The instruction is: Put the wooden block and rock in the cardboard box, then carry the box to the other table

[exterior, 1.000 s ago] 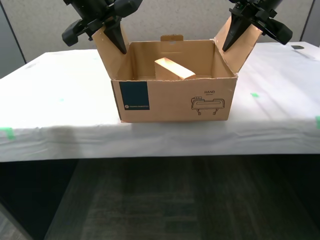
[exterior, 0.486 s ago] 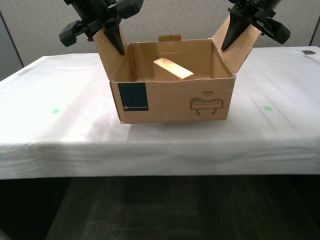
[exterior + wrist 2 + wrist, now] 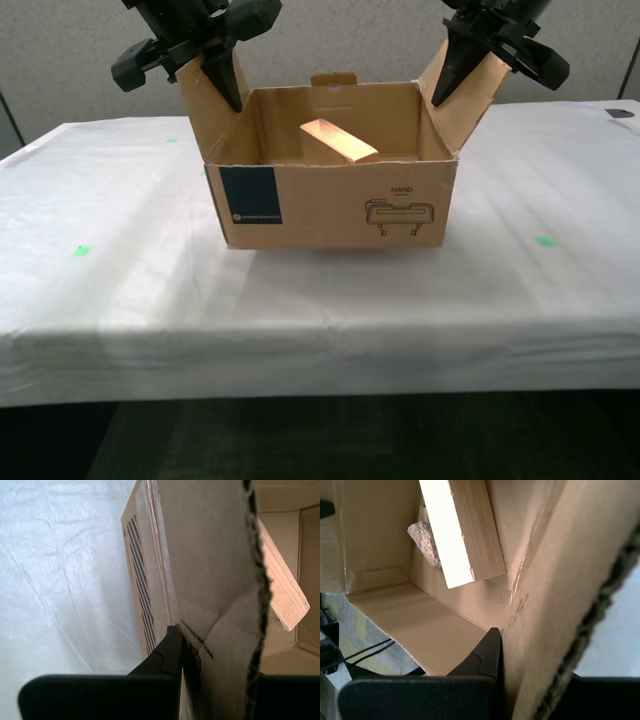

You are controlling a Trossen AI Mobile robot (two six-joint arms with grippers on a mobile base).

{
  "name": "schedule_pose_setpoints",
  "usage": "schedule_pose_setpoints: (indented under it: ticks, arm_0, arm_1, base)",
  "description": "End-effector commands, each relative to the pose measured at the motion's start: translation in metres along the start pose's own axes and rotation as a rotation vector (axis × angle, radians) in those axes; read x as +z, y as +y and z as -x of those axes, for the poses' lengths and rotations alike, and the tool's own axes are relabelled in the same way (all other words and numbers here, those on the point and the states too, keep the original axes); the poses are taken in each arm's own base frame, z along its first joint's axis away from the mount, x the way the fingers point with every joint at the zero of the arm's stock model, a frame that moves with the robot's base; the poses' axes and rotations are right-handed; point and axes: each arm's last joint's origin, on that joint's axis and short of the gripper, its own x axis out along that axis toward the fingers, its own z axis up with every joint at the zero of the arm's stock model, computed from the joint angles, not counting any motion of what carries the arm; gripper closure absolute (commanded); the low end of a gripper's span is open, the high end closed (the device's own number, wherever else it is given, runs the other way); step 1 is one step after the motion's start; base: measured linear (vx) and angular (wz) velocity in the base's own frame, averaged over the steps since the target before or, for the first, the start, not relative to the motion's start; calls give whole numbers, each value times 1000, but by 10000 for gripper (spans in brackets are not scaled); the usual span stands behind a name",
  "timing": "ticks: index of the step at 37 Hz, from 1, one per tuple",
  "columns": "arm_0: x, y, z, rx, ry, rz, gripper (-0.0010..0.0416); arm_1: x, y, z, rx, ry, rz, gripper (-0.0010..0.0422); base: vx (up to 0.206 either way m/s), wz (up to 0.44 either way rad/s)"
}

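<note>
The cardboard box (image 3: 330, 205) stands open over the other table (image 3: 120, 290), which is draped in a white sheet. I cannot tell whether the box touches the sheet. The wooden block (image 3: 338, 140) leans tilted inside the box. The block (image 3: 462, 535) rests against the rock (image 3: 426, 542), which shows only in the first wrist view. My first gripper (image 3: 520, 650) is shut on the side flap at the exterior view's right (image 3: 455, 80). My second gripper (image 3: 210, 650) is shut on the flap at the exterior view's left (image 3: 215, 85).
Green tape marks (image 3: 545, 241) dot the sheet on both sides of the box. The table's front edge (image 3: 320, 340) runs below the box in the exterior view. A grey partition wall (image 3: 340, 40) stands behind. A small dark item (image 3: 622, 113) lies at the far right.
The whole scene has shifted, so the camera has moved toward the table. The held box now sits farther in from the table's front edge. Both grippers keep their hold.
</note>
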Motion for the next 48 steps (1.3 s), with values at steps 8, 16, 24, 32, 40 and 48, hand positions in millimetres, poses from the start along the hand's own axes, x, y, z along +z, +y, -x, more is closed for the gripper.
schedule_pose_setpoints:
  ticks: [8, 16, 24, 32, 40, 48]
  arm_0:
    - [-4, 16, -9, 36, 27, 22, 406]
    - [-4, 16, -9, 36, 28, 19, 406]
    - [-2, 17, -9, 40, 9, 9, 406]
    - [1, 17, -9, 46, -16, 2, 406]
    - [8, 18, -9, 63, -73, -24, 406]
    - [14, 14, -4, 75, -128, -50, 406]
  arm_1:
    - [-29, 6, 13, -56, -57, -11, 413]
    - [-58, 19, 28, -93, -104, 56, 413]
    - [-52, 18, 25, -99, -124, 40, 413]
    - [-47, 16, 27, -112, -161, 38, 413]
    - [-34, 17, 11, -121, -131, 38, 413]
    - [-16, 16, -3, -114, -115, 17, 413]
  base:
    - [137, -86]
    - [134, -53]
    - [110, -17]
    - [73, -15]
    - [42, -3]
    - [0, 0]
